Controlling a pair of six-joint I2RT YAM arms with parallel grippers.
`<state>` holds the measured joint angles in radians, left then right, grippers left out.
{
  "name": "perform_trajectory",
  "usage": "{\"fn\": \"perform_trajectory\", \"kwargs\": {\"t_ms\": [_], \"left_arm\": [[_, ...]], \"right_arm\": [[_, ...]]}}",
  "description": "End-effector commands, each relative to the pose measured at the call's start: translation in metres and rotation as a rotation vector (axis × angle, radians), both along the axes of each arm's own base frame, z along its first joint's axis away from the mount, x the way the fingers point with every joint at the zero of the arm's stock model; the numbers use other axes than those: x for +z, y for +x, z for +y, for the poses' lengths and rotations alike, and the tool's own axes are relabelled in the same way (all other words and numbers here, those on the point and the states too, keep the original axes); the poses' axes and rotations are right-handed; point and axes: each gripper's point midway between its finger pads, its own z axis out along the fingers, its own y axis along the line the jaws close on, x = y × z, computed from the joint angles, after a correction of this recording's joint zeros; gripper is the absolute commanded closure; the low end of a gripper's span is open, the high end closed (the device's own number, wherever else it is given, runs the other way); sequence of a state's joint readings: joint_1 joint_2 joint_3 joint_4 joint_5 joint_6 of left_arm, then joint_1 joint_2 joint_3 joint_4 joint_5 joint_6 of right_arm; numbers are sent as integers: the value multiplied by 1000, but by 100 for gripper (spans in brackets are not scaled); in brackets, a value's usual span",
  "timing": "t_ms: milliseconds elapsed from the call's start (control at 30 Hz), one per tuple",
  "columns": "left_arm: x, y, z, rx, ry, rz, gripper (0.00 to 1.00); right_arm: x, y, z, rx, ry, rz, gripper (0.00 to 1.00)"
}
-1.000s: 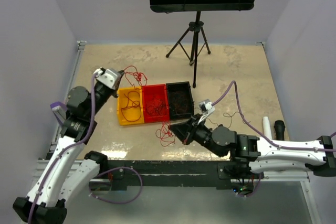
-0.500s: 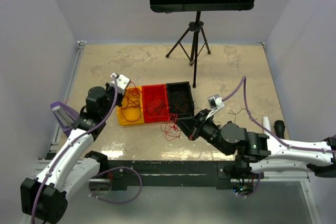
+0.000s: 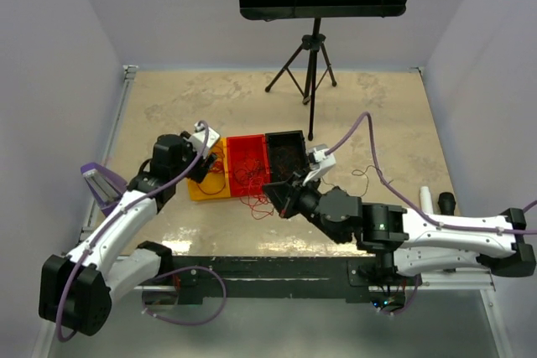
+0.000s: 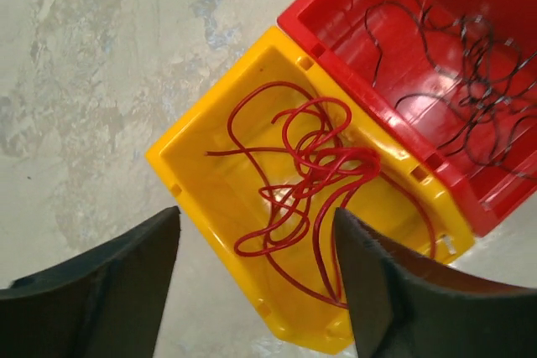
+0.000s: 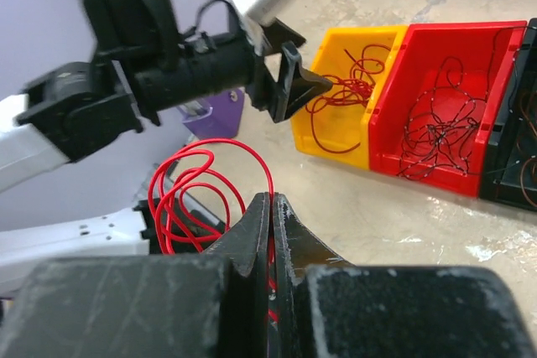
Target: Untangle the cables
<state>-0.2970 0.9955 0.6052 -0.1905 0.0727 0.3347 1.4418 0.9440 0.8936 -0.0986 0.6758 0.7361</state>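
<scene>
My right claw (image 5: 270,199) is pressed together on a red wire (image 3: 258,205), pinching it near one end so that the rest springs out in loose loops on the claw's left side, well above the table (image 3: 168,98) in front of the bins. The relation I care about is where that wire lies against the yellow bin (image 4: 201,182). From the top view the bin sits to the left of the right claw and a little farther from the bases, with the near corner of the red bin (image 4: 336,23) between them. The yellow bin already has a red coil (image 4: 315,165) in it and the red bin has the dark wires (image 4: 470,81), so I judge yellow is where this one goes. The catch is my left claw (image 4: 256,215): it hangs spread wide and empty right over the yellow bin, much nearer to it than the right one. I'd expect to carry the wire leftward with its loops leading, and the left arm looks to be in that path.
</scene>
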Motion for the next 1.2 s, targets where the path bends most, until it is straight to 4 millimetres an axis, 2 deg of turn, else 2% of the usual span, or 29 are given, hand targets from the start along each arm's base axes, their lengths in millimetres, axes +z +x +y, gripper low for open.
{"fn": "perform_trajectory", "kwargs": {"t_ms": [0, 33, 100, 167, 233, 267, 333, 400, 500, 633, 700, 767, 867, 933, 1000, 1067, 1133, 1167], "left_arm": [[65, 1, -6, -4, -89, -152, 8], [78, -2, -6, -8, -107, -176, 0], [109, -7, -4, 3, -145, -226, 0], [154, -7, 3, 23, -188, -309, 0], [188, -5, 13, 41, -223, -368, 0], [199, -3, 18, 49, -236, -381, 0], [219, 5, 30, 94, -255, -389, 0], [228, 15, 39, 137, -258, -380, 0], [230, 26, 43, 163, -266, -367, 0], [243, 36, 51, 203, -308, -343, 0], [245, 41, 50, 211, -344, -312, 0], [245, 45, 62, 254, -372, -292, 0], [239, 49, 66, 263, -383, -268, 0], [234, 48, 64, 245, -375, -253, 0], [230, 40, 54, 161, -360, -251, 0], [229, 25, 39, 40, -338, -285, 0], [226, 16, 33, -11, -327, -304, 0], [225, 13, 31, -17, -334, -299, 0]], "right_arm": [[6, 10, 18, -38, -42, -19, 100], [4, 12, 23, -41, -55, -15, 100], [1, 19, 32, -48, -73, -9, 100], [-4, 31, 45, -41, -97, -10, 100], [-4, 53, 54, -44, -103, -14, 100], [2, 61, 62, -34, -86, -24, 100], [-8, 79, 76, -29, -127, -35, 100], [-4, 90, 99, -14, -146, -51, 100], [-19, 99, 130, 10, -192, -52, 100], [-36, 113, 151, -22, -231, -39, 100], [-40, 119, 154, -52, -241, -39, 100], [-38, 123, 157, -68, -243, -44, 100], [-24, 124, 157, -71, -225, -60, 100], [-13, 123, 153, -70, -205, -70, 100], [-8, 125, 149, -82, -203, -78, 100], [-12, 130, 148, -84, -217, -78, 100], [-26, 140, 149, -89, -247, -70, 100], [-41, 145, 151, -94, -275, -59, 100]]}}
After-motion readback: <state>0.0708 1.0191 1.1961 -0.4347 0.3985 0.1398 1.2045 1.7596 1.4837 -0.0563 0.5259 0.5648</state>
